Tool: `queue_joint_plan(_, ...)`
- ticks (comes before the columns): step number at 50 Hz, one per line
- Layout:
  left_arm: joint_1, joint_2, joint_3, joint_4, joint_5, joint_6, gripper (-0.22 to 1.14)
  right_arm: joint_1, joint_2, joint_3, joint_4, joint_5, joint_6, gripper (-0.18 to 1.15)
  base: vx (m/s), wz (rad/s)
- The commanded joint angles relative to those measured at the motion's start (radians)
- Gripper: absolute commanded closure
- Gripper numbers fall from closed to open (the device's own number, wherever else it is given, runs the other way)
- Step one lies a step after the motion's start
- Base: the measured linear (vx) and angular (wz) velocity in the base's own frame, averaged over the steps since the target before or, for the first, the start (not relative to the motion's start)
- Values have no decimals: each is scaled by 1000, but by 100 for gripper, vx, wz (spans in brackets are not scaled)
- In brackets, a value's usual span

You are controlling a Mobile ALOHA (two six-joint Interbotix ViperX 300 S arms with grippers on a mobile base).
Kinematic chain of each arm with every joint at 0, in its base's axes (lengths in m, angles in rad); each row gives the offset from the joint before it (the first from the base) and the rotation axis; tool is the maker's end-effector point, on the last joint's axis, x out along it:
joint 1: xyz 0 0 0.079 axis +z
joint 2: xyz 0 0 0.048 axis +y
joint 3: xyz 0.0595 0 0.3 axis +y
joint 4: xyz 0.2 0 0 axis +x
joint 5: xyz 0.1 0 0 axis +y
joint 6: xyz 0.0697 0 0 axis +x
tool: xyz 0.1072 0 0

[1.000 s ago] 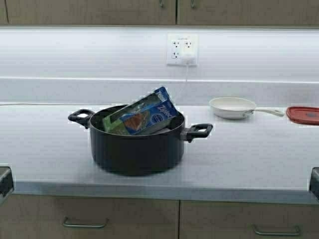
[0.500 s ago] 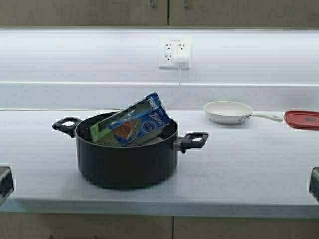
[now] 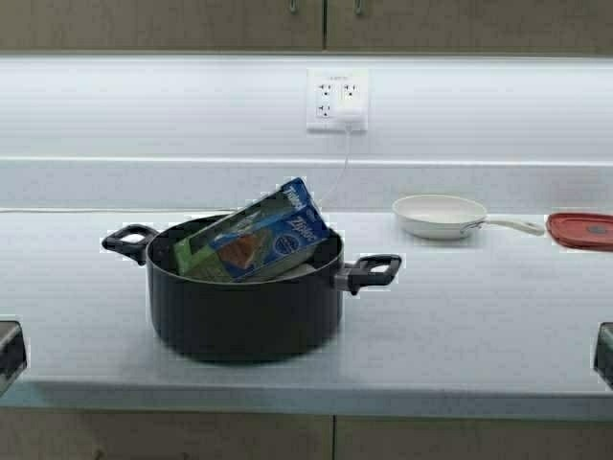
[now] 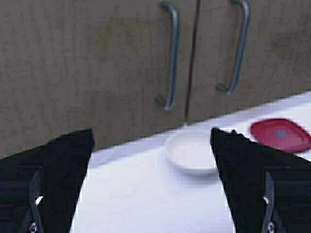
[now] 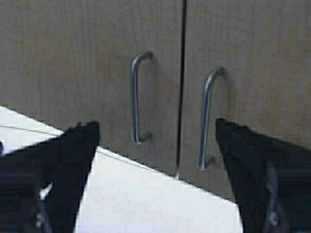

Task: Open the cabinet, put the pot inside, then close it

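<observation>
Here, the pot (image 3: 246, 287) sits on the bench (image 3: 479, 326), left of centre, a printed packet (image 3: 259, 235) leaning out of it. Cabinet (image 3: 326, 24) doors above are closed. Left hand (image 4: 153, 184) and right hand (image 5: 155, 179) both have fingers spread apart, holding nothing. White pan (image 3: 442, 214) and red lid (image 3: 582, 230) lie to the right.

Black pot (image 3: 245, 297) upright on counter; cabinet (image 3: 326, 24) doors apparently shut.
</observation>
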State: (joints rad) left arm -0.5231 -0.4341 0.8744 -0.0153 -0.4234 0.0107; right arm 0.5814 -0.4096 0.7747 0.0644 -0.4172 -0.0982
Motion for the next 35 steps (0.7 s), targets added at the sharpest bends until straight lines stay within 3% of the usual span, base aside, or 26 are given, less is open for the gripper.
queue_joint_plan(1,-84,137,-104,-155,-97,110,-9,35,60,-89,175,-43,-123,-4,-1,0)
queue_joint_plan(10,-201,337,-202,-479,-407,402,-9,91,152,-161,597,-202,-434,-4,0,0)
queue_joint_plan(15,-225,434,-278,-646,-480,492,-9,109,224,-224,787,-218,-618,-4,0,0)
queue_joint_plan(21,-224,515,-357,-676,-486,497,-9,109,281,-281,894,-229,-690,-4,0,0)
queue_joint_plan(35,-204,623,-486,-703,-495,495,-9,86,365,-362,896,-230,-689,-3,1,0)
